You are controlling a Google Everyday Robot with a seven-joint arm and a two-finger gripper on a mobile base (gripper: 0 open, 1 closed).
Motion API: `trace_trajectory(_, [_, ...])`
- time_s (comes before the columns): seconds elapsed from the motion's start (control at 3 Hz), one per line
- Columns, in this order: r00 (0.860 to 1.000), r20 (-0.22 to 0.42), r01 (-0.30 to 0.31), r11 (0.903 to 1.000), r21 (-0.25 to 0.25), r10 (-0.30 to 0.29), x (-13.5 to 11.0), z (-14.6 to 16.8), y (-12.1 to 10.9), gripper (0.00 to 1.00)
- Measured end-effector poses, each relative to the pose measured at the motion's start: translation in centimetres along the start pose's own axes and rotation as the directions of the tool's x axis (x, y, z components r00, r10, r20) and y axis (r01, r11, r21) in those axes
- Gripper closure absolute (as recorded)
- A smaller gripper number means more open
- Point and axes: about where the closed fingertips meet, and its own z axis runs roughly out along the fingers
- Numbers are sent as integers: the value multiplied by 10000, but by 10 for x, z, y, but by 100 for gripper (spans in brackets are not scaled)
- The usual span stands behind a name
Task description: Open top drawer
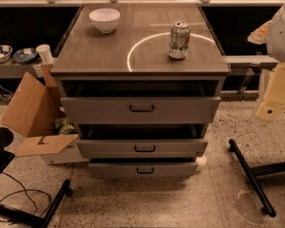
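The gripper (274,100), a cream-coloured piece at the end of the pale arm, hangs at the far right edge of the view, clear of the cabinet and touching nothing. It has hold of nothing, and I cannot tell whether it is open or closed. Well to the left of it, at about the same height in the view, is the top drawer (141,109), the widest grey front of the three, with its small dark bar handle (142,108) in the middle. A dark gap shows between the drawer's upper edge and the cabinet top (85,63), so it seems to stand out a little from the body. Below it, lower than the gripper and further left, sit the two narrower drawer fronts (142,148), one above the other. Above and to the left of the gripper, a dented drink can (179,40) stands upright on the cabinet top, and a white bowl (104,19) rests further off near the back left corner. Far to the left, beyond the cabinet, an open cardboard box (31,109) leans on the floor. Below the gripper, a black stand leg (251,175) lies across the speckled floor (180,203).
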Motion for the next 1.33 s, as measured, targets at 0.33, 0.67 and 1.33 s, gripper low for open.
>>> trace_trajectory(0.33, [10000,0,0,10000,0,0,0,0,0,0])
trace_trajectory(0.67, [9994,-45,357,9994,-24,-357,-8,27,1,0])
trace_trajectory(1.33, [9756,-1147,1897,9818,115,-1871,-30,177,-13,0])
